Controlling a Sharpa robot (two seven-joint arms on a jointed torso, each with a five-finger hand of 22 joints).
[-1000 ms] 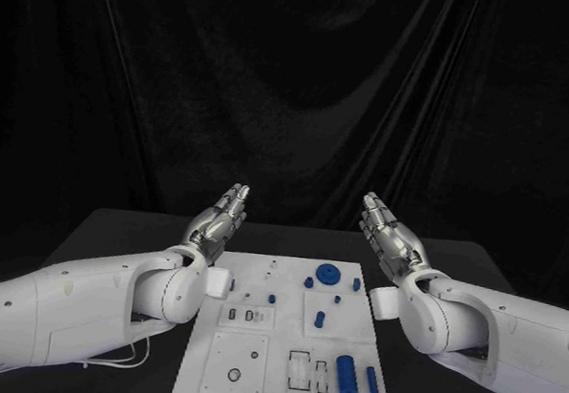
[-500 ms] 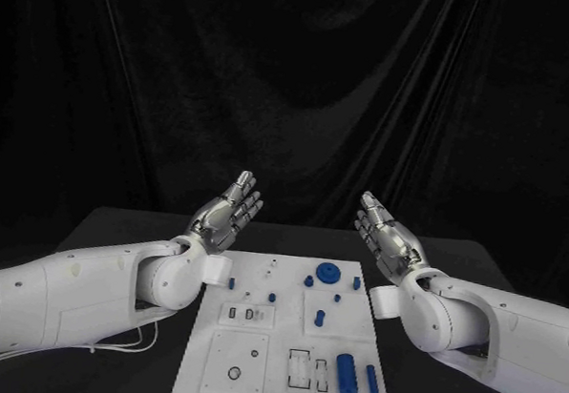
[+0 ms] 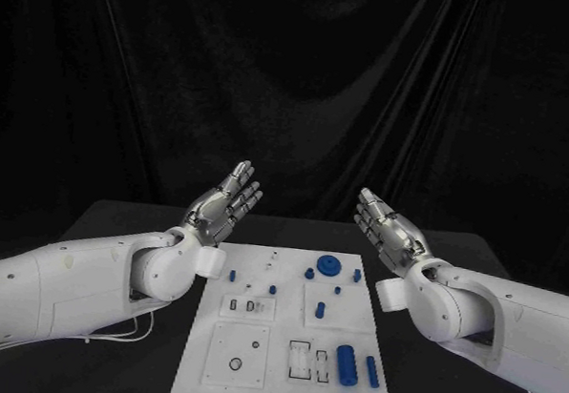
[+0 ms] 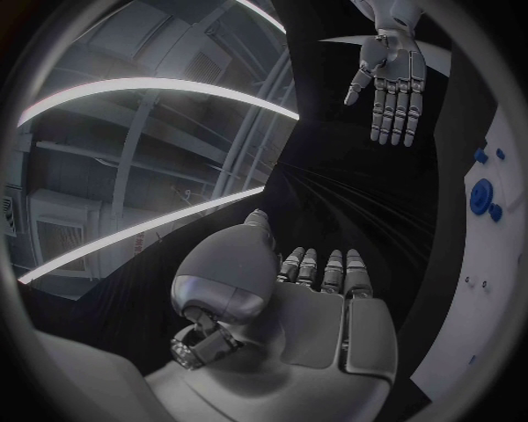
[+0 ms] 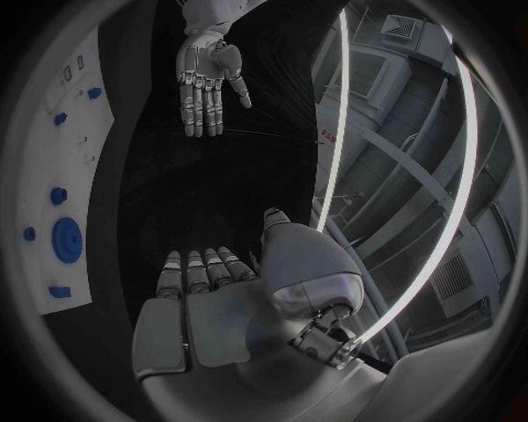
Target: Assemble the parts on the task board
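The white task board [image 3: 277, 388] lies flat in the middle of the black table. On it sit several blue parts: a round disc [image 3: 329, 265] at the far end, a thick cylinder [image 3: 346, 364] and a slimmer peg [image 3: 371, 371] near the front right. My left hand [image 3: 226, 202] hovers above the board's far left corner, fingers straight and spread, holding nothing. My right hand [image 3: 384, 225] mirrors it above the far right corner, also flat and empty. The right wrist view shows the left hand [image 5: 207, 77] facing its palm, and the board [image 5: 61, 132] with the blue disc [image 5: 66, 238].
Black cloth hangs behind the table. Bare black tabletop [image 3: 115, 225] runs along both sides of the board. White cables [image 3: 123, 341] lie under my left arm. The left wrist view shows the right hand [image 4: 391, 79] and the board's edge [image 4: 489, 264].
The left hand has risen slightly and has turned its fingers more upright and spread. The head view has shifted a little, so the board sits slightly higher in it.
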